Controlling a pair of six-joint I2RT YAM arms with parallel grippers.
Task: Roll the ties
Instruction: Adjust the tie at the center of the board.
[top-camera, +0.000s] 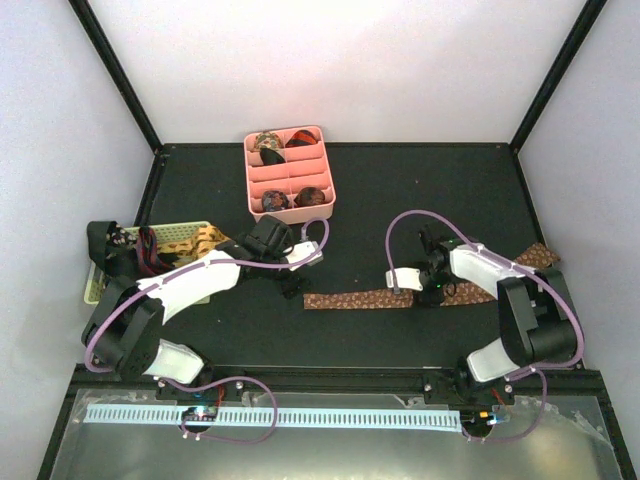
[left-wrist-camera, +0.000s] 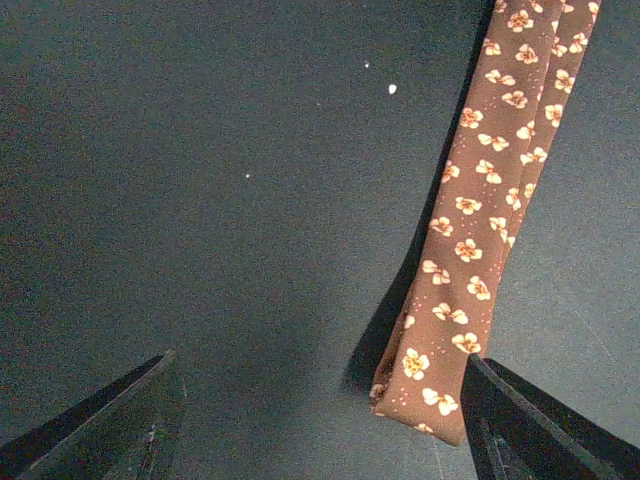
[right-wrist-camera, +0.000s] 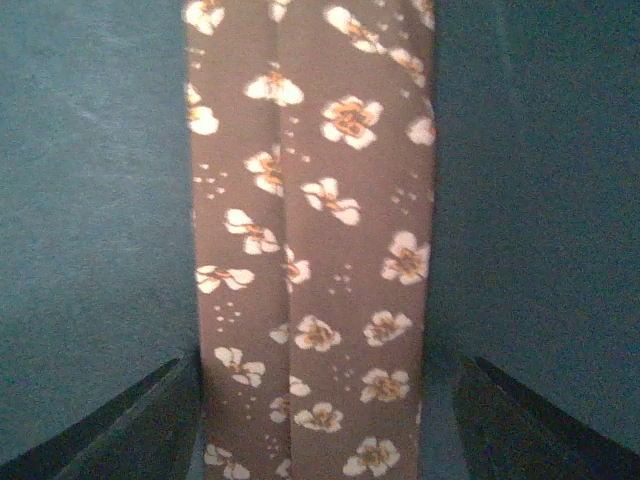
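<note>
A brown tie with pale flowers lies flat on the dark table, running right to a pointed end. My left gripper is open and empty just above the table at the tie's left end. In the left wrist view that blunt end lies beside the right finger. My right gripper is open over the middle of the tie. In the right wrist view the tie runs between the fingers, which straddle it. Whether they touch it, I cannot tell.
A pink divided tray at the back holds several rolled ties. A pale woven basket at the left holds more loose ties, partly hidden by my left arm. White walls and black posts enclose the table.
</note>
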